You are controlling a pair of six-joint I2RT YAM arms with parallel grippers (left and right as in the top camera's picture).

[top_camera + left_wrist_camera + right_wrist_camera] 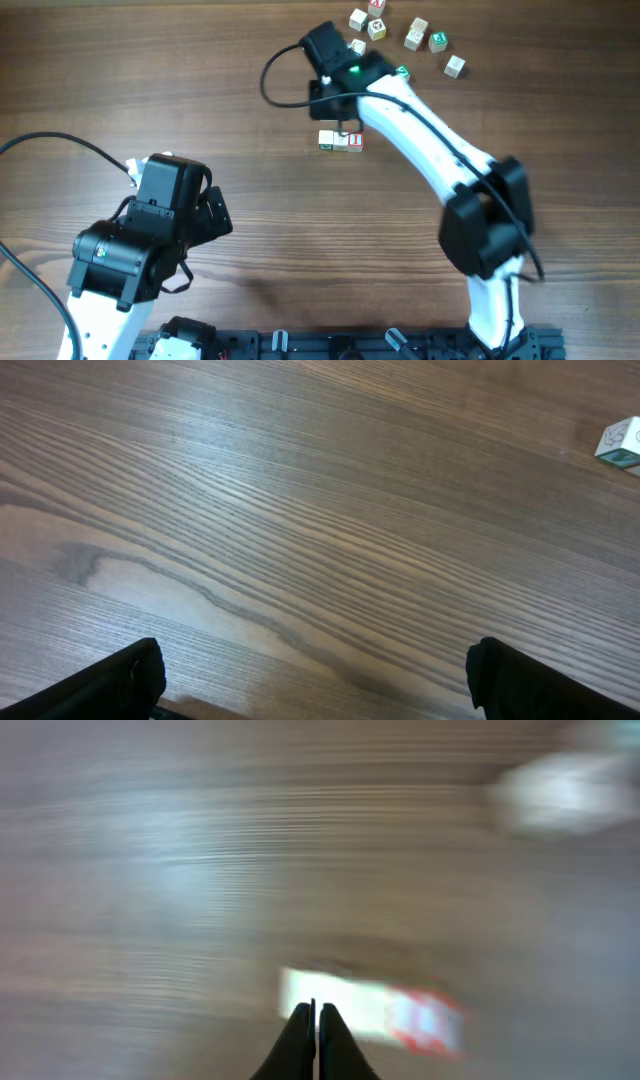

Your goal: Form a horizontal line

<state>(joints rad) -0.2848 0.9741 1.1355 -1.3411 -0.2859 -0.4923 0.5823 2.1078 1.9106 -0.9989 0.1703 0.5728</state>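
Note:
Three small letter cubes (340, 141) sit side by side in a short row near the table's middle; the left has green marks, the right red. My right gripper (342, 127) hovers just above them, shut and empty. The blurred right wrist view shows the row (370, 1015) just beyond the closed fingertips (316, 1010). Several more cubes (415, 33) lie scattered at the far right, one (359, 47) close to my right wrist. My left gripper (315, 670) is open and empty over bare wood at the near left; one cube (622, 442) shows at that view's right edge.
The black cable (275, 70) of the right arm loops over the table left of the wrist. The left arm's cable (70, 145) runs along the left side. A black rail (330, 345) lines the front edge.

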